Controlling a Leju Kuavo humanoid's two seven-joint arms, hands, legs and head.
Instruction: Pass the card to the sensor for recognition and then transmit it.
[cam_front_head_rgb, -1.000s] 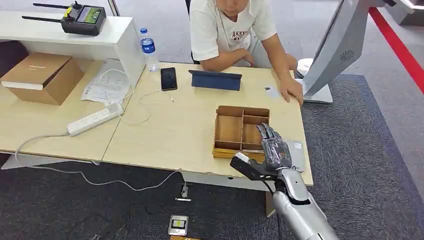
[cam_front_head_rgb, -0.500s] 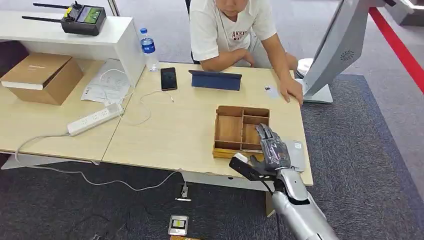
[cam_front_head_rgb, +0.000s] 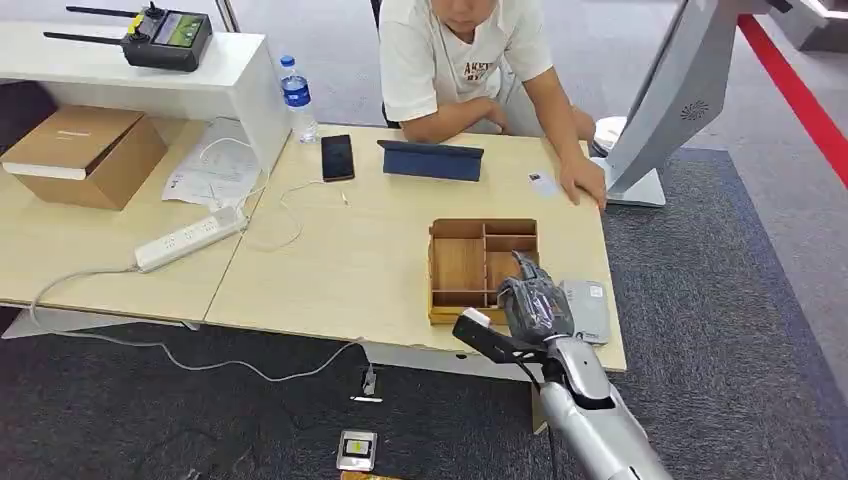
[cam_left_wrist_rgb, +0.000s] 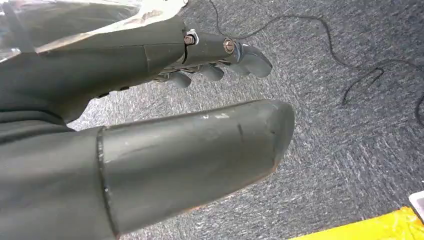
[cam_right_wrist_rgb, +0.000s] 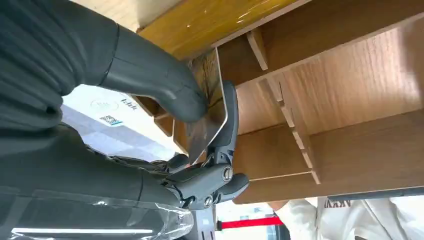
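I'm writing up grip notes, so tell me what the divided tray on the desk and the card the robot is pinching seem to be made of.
Divided tray: looks like wood or wood veneer, brown with visible grain and a slight sheen on its rim in the right wrist view.

Card: a thin, stiff sheet, probably glossy plastic; its face mirrors the wood, and its edge shows pale. The right hand pinches it.

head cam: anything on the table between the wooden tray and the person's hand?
No. In the head view the tabletop between the wooden tray and the person's hand is bare; a small white card lies right beside that hand.
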